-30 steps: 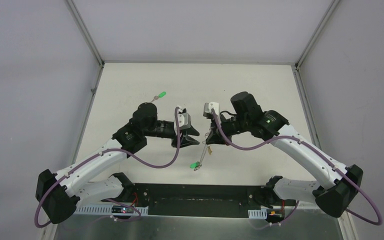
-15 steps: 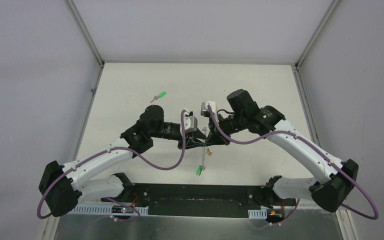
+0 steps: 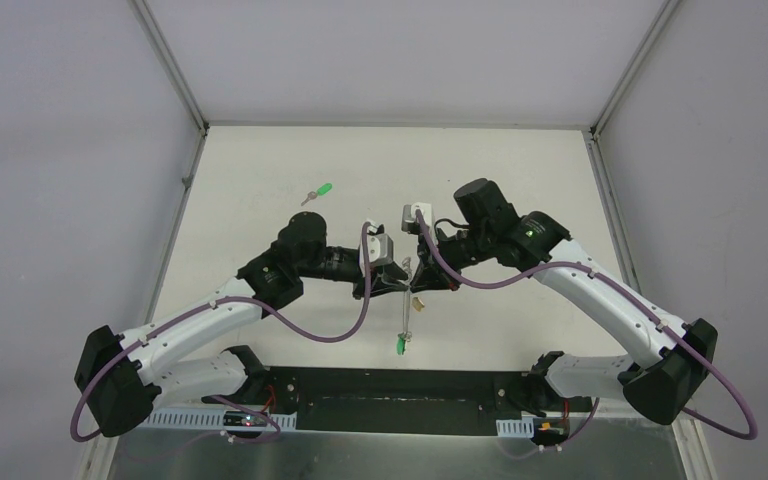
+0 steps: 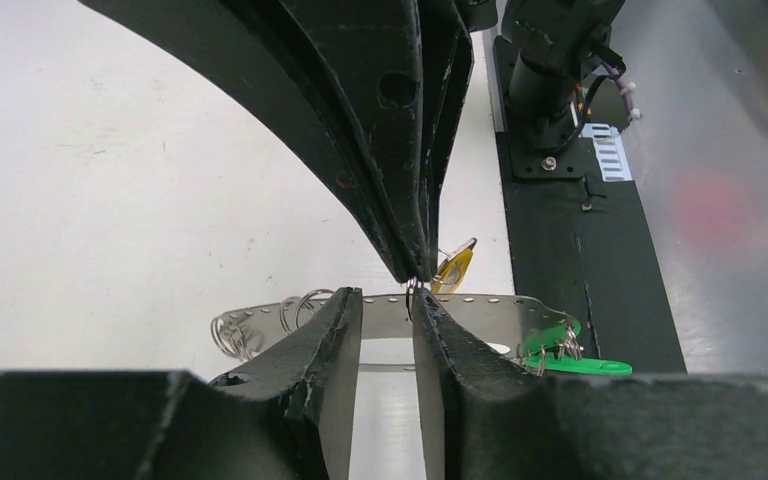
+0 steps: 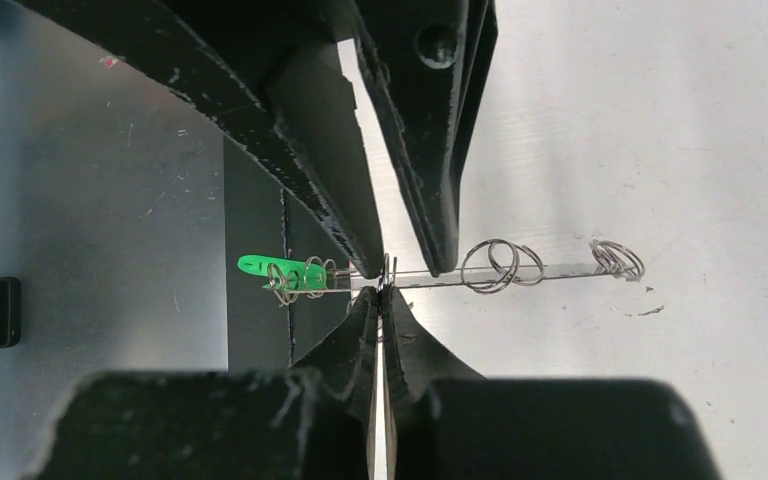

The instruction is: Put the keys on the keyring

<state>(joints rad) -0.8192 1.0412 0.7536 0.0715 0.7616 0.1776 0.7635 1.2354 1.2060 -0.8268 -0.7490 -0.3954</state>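
White table (image 3: pixel 520 170) lies under both my arms. Nearest, a green key (image 3: pixel 400 345) hangs at the near end of the keyring (image 4: pixel 480 315), a thin perforated metal strip held in the air. A yellow key (image 4: pixel 455 270) dangles farther along it. My right gripper (image 5: pixel 382 295) is closed, pinching the keyring at a small wire loop about midway. My left gripper (image 4: pixel 388 300) meets it from the left, jaws partly apart, fingertips either side of that pinch; I cannot tell whether they touch the strip. Far left, a loose key (image 3: pixel 324 188) with a green head lies on the table.
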